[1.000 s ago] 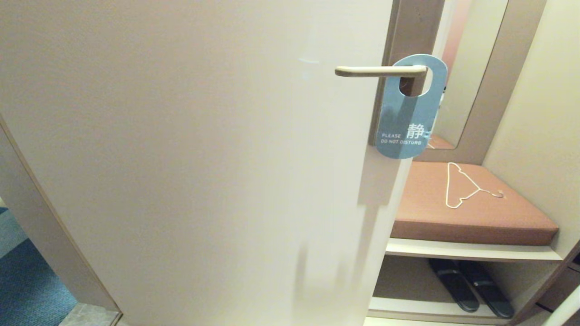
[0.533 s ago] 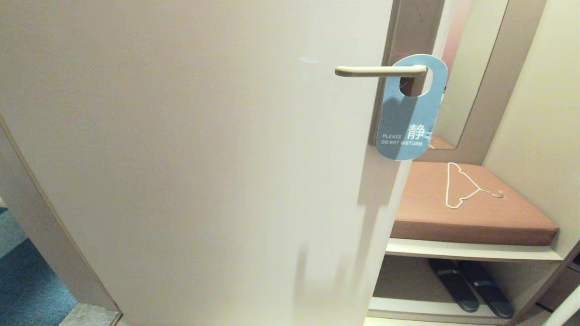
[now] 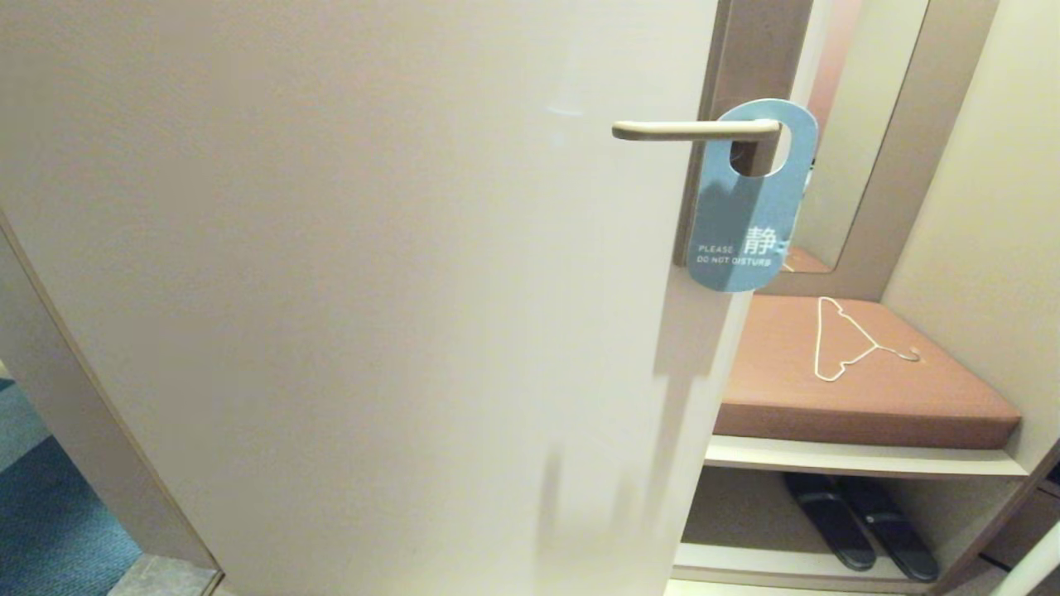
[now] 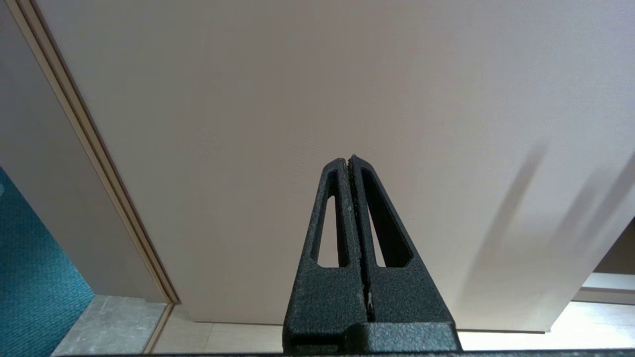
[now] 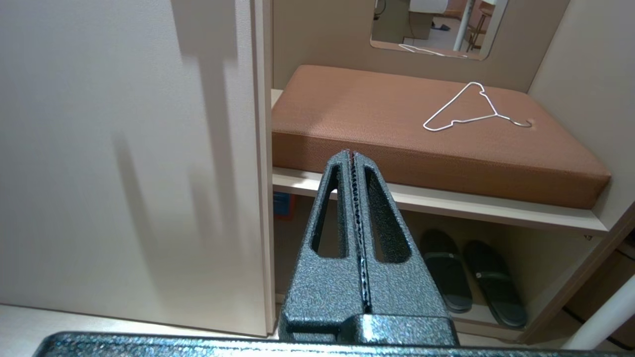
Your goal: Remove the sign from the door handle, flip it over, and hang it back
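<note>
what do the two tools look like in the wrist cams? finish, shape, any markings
Both look alike. The left tool has two black, rough-textured fingers tapering to a narrow tip, each with a long slot cut through it. The right tool has the same shape in a speckled dark grey finish, with fine serrations along its inner edges. No cables, labels or markings show on either.

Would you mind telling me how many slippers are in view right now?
2: one dark slipper and a second slipper lie side by side on the low shelf beneath the brown cushion. Others could be hidden behind the door.
</note>
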